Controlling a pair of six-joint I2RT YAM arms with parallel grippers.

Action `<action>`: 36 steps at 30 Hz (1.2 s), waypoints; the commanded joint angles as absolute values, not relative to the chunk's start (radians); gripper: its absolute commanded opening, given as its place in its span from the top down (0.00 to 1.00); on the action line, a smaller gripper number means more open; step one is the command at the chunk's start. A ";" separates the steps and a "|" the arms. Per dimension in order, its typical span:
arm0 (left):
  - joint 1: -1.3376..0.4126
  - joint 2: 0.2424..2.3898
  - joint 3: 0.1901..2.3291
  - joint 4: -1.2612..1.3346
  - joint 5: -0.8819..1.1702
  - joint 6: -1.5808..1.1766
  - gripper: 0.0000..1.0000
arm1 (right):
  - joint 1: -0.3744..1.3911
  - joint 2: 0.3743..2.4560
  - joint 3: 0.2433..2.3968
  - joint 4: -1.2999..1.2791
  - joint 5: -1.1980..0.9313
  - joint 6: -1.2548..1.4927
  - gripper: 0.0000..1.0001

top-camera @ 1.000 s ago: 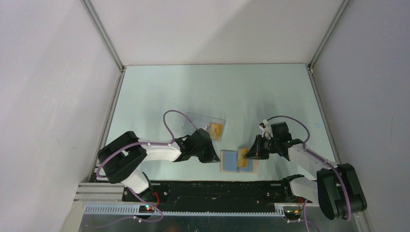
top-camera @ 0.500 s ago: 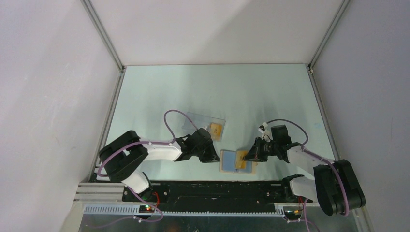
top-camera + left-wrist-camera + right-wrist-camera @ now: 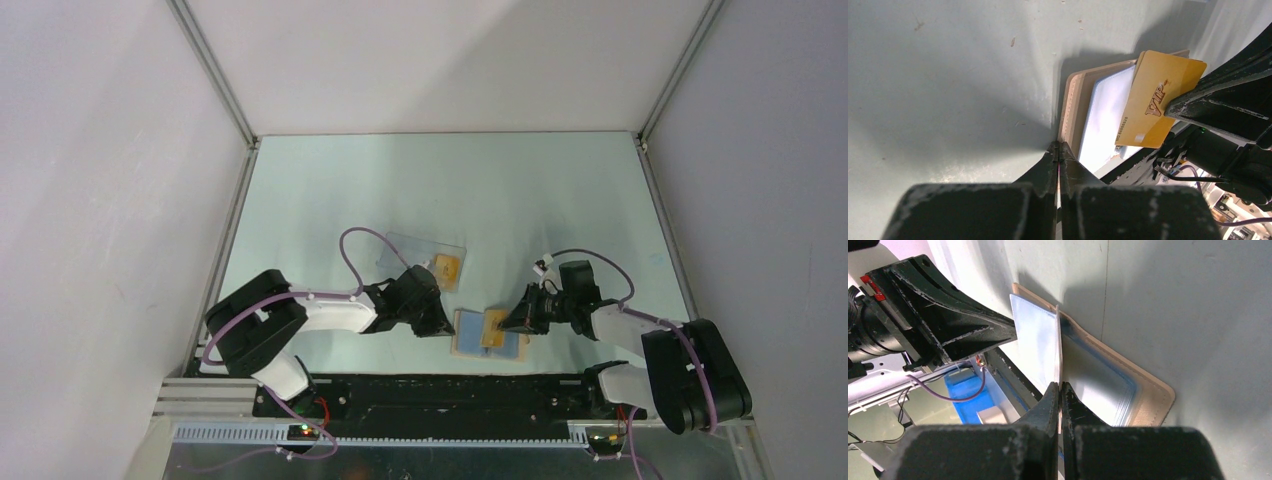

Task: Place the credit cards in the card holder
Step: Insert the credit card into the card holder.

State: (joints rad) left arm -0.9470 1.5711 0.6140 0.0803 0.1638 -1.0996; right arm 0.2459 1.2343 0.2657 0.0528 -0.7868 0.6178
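- Left tool (image 3: 1058, 150), tips pressed together, sits just beside the wallet (image 3: 468, 340).
- Clear box (image 3: 410, 248) holds a second card (image 3: 446, 267), at 11 o'clock from the wallet.
- Wallet lies open at the tabletop's (image 3: 450, 180) 6 o'clock edge.
- Right tool (image 3: 1059, 390) pinches a gold card (image 3: 1158, 107) above the wallet.

Pale green table (image 3: 520, 185), plain white walls (image 3: 440, 60), aluminium corner rails (image 3: 212, 72); soft even light

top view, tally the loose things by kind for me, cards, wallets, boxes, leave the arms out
thin orange-yellow credit cards: 2, one at the box, one in the right gripper
open tan bifold card holder: 1
clear plastic rectangular box: 1
total: 4
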 commanded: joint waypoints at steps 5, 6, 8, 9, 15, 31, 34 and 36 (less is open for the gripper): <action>-0.954 1.580 0.644 0.061 0.158 -1.112 1.00 | 0.244 1.244 0.260 0.140 -0.762 0.632 1.00; -0.954 1.579 0.644 0.058 0.158 -1.114 1.00 | 0.243 1.246 0.257 0.143 -0.762 0.633 1.00; -0.954 1.577 0.644 0.050 0.157 -1.118 1.00 | 0.244 1.250 0.249 0.158 -0.762 0.637 1.00; -0.954 1.577 0.644 0.046 0.155 -1.119 1.00 | 0.246 1.251 0.246 0.163 -0.764 0.640 1.00; -0.955 1.581 0.645 0.037 0.156 -1.129 1.00 | 0.264 1.255 0.214 0.184 -0.764 0.660 1.00; -0.955 1.591 0.652 0.032 0.161 -1.143 1.00 | 0.390 1.222 0.228 0.048 -0.641 0.662 1.00; -0.954 1.593 0.652 0.032 0.161 -1.143 1.00 | 0.403 1.230 0.228 0.040 -0.637 0.660 1.00; -0.954 1.593 0.653 0.032 0.162 -1.141 1.00 | 0.405 1.233 0.233 0.030 -0.635 0.650 1.00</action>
